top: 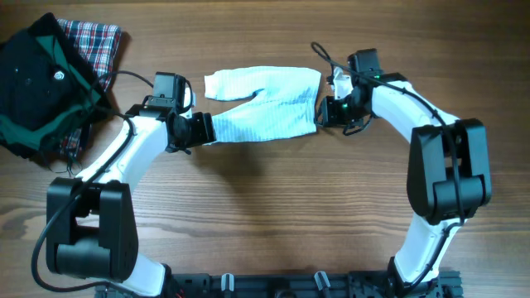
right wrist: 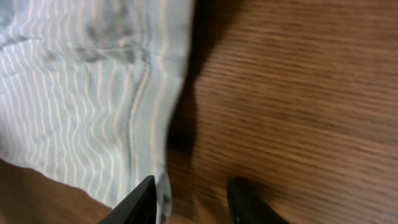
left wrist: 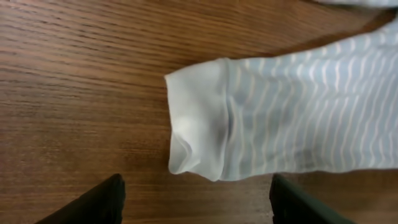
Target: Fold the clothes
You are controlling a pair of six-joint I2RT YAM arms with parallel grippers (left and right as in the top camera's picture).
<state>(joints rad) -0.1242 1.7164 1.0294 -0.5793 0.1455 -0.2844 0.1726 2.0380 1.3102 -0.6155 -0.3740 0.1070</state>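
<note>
The clothes (top: 265, 103) are one small pale-blue garment with fine white stripes, lying spread on the wooden table between my two arms. My left gripper (top: 203, 128) sits at its lower left corner. In the left wrist view this gripper (left wrist: 196, 202) is open with bare wood between its fingers, and the garment's white cuff (left wrist: 199, 118) lies just ahead of them. My right gripper (top: 323, 112) is at the garment's right edge. It (right wrist: 193, 202) stands open in the right wrist view. The striped hem (right wrist: 163, 190) lies against its left finger (right wrist: 140, 202), and wood shows in the gap.
A black-and-green garment (top: 37, 83) lies piled at the table's far left, on top of a red plaid cloth (top: 95, 41). Black cables (top: 323, 54) run from the right arm near the garment's upper right corner. The arm bases stand at the table's front edge.
</note>
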